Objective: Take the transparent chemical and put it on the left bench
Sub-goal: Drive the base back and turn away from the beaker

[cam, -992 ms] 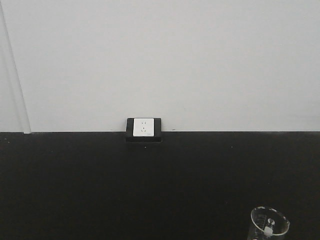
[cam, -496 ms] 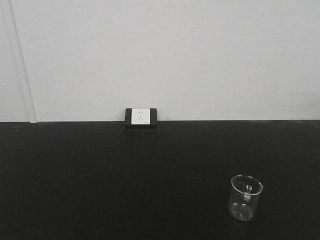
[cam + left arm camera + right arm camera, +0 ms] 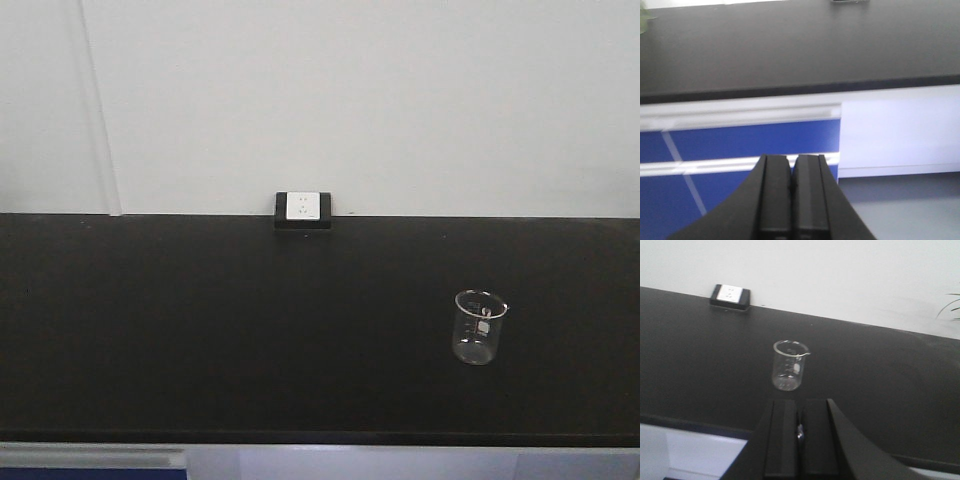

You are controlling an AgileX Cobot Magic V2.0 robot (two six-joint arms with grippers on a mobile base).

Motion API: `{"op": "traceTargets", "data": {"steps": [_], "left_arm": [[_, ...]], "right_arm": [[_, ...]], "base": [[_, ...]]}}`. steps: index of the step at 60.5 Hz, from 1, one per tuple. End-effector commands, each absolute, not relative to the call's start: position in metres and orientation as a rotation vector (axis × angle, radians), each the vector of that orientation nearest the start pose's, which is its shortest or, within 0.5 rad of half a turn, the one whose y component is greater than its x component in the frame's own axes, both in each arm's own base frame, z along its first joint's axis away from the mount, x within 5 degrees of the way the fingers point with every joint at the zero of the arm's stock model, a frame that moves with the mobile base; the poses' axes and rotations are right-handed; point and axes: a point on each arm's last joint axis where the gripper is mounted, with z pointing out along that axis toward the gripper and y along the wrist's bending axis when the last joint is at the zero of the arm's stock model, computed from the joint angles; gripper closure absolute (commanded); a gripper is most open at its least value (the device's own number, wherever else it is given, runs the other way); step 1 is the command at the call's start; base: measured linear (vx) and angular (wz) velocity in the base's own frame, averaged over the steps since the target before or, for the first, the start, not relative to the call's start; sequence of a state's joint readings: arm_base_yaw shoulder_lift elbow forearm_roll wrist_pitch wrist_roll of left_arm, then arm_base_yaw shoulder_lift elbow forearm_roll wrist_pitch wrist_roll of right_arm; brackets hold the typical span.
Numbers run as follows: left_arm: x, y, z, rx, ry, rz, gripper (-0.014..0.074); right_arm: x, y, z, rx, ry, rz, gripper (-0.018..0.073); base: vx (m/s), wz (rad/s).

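beaker [image 3: 480,327] upright on black surface [image 3: 200,330], untouched | left gripper [image 3: 791,162] jaws together | right gripper [image 3: 800,405] jaws together, near beaker

Beaker [image 3: 481,327] on bench [image 3: 200,330], right of socket [image 3: 302,209]

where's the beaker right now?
Front view: beaker stands on the black bench, right of centre, nearer than the wall socket. Right wrist view: ahead of the right gripper.

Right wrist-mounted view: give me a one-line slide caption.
Shut right tool faces an upright clear glass beaker standing on the black benchtop.
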State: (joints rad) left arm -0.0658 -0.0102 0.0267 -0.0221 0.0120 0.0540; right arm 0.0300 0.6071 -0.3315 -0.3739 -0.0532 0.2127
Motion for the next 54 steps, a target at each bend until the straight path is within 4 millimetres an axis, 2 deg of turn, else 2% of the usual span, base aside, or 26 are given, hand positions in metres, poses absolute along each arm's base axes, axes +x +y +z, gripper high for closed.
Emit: {"op": "traceTargets", "data": {"steps": [1, 54], "left_arm": [[0.0550, -0.0036, 0.2063, 0.064, 1.429, -0.035, 0.0600], [0.0550, -0.0036, 0.2063, 0.064, 1.429, -0.035, 0.0600]], "right_arm": [[0.1317, 0.0078, 0.2934, -0.196, 1.608, -0.074, 0.0564], [0.1317, 0.0078, 0.2934, -0.196, 1.608, -0.074, 0.0564]], "base": [[-0.36, 0.29], [-0.34, 0.48]]}}
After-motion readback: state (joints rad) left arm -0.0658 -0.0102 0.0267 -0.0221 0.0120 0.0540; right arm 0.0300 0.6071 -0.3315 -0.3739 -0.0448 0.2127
